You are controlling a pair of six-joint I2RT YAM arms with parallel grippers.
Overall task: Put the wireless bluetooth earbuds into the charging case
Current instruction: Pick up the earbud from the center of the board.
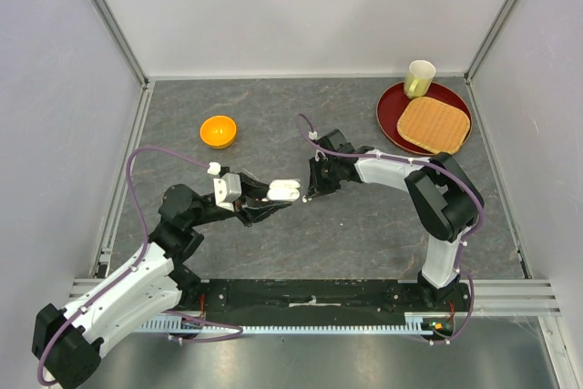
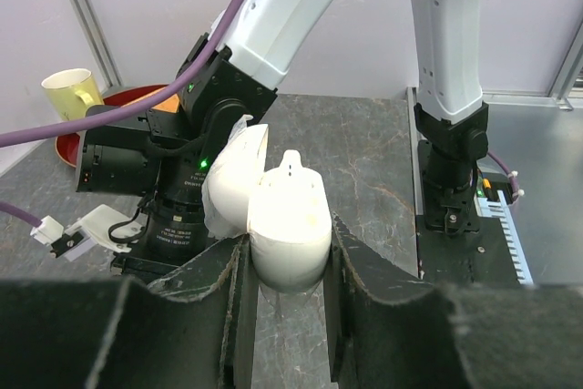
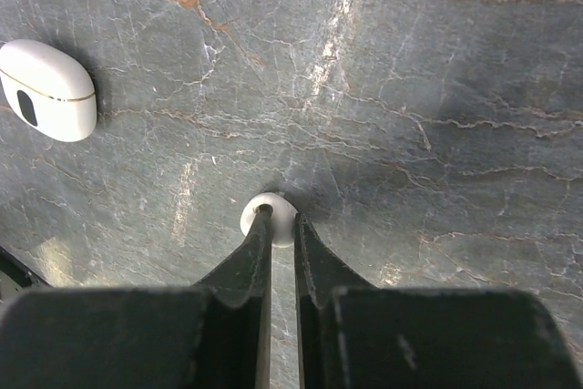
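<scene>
The left jaws squeeze the open charging case (image 2: 290, 225). Just right of the case, the right jaws are almost closed, pinching one tiny white earbud (image 3: 271, 218). It must go left into the case.

A robotics lab test cell: a grey stone-patterned counter (image 1: 364, 234) walled in by plain white panels (image 1: 301, 6) on aluminium framing (image 1: 107, 15), with two cabled robot arms (image 1: 137, 280) (image 1: 401, 170) bolted at its near edge. An orange bowl (image 1: 219, 130) and a red plate (image 1: 390, 120) serve as props.
</scene>
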